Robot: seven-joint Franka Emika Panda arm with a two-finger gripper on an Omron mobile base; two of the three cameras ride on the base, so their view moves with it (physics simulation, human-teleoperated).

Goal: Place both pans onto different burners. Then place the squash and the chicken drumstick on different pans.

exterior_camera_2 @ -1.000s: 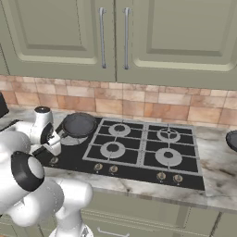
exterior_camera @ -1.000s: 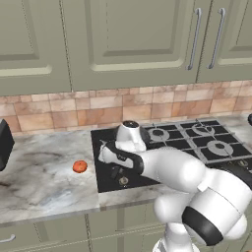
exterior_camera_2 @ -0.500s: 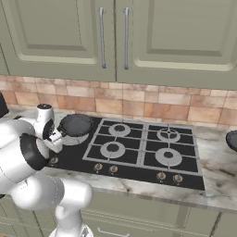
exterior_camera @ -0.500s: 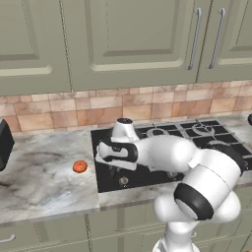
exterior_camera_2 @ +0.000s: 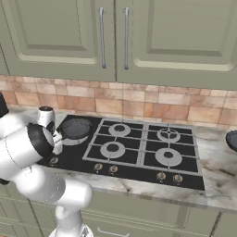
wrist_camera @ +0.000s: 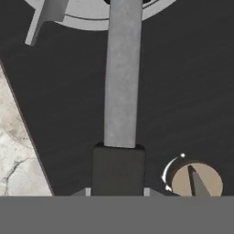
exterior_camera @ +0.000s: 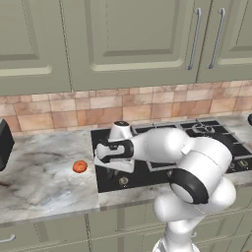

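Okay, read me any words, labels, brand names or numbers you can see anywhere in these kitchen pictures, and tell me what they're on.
None: nothing readable on the cabinets, the tiled wall, the cooktop or the pan.
The knob in the hand view has a thin white arc and dot beside it, a marking, with no letters or numbers.
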